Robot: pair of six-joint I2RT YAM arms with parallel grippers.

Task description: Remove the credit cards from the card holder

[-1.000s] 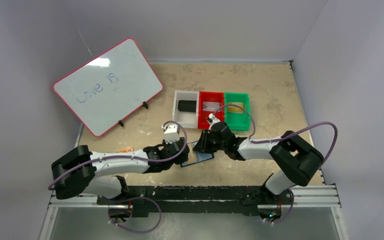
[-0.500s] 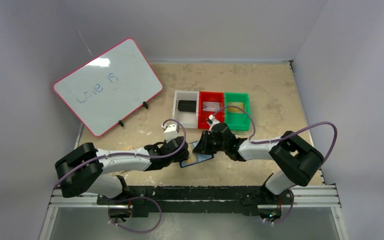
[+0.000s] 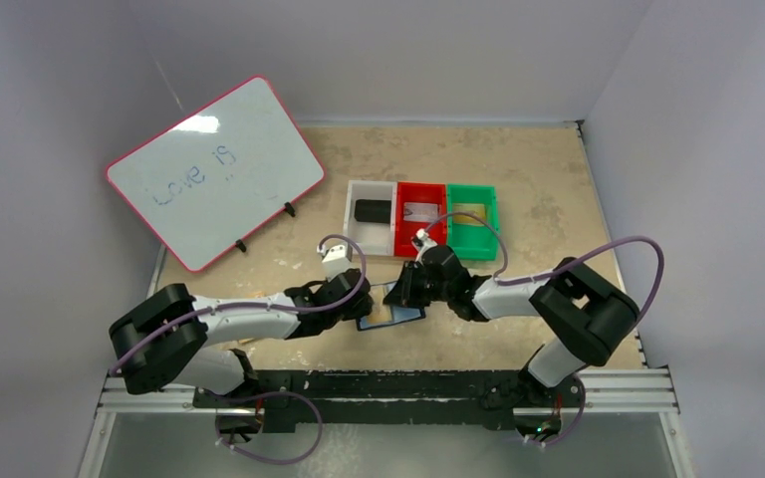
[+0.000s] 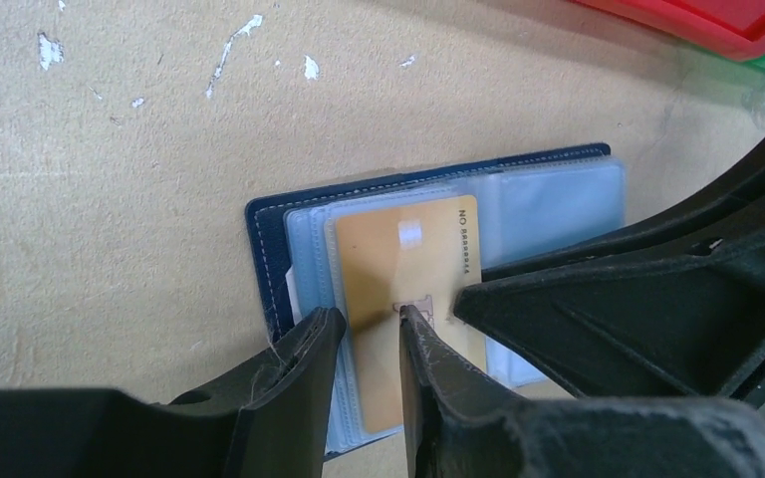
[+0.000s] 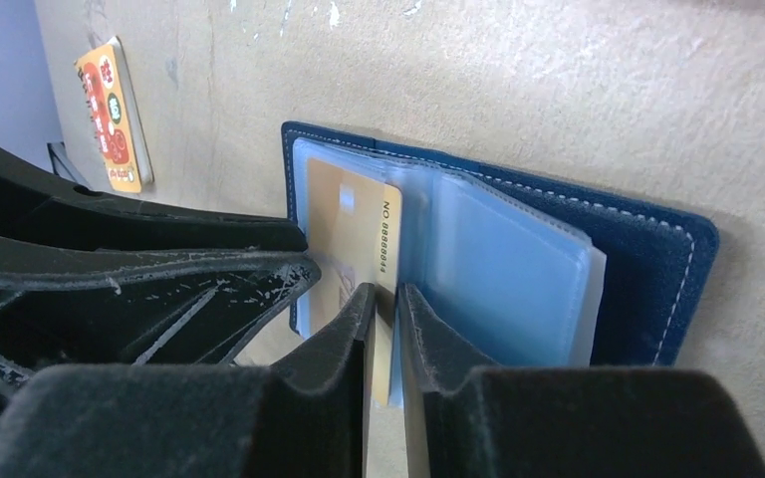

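A whiteboard [image 3: 214, 169] with a pink rim stands propped at the far left of the table [image 3: 518, 179], the words "Love is" written on it. Nearer the arms, an orange pad [image 5: 112, 115] lies flat on the table, left of the work.

The left gripper [image 4: 364, 319] reaches in from the left. Its jaws are slightly parted, and the tips sit low over the near end of a gold card [image 4: 408, 249], a strip of which shows in the gap between them; nothing is clamped.

The card holder [image 4: 269, 249] lies open on the table at centre, between the two grippers, navy cover down and pale blue sleeves facing up. The card lies on the left half, partly out of its sleeve, with printed digits along its right edge.

The right gripper [image 5: 383, 294] comes in from the right. Its fingers are closed to a thin slit, pinching the card's right edge.

Beyond the holder stand three bins in a row, touching: white [image 3: 350, 219] with a dark object inside, then red [image 3: 399, 239], then green [image 3: 494, 224].
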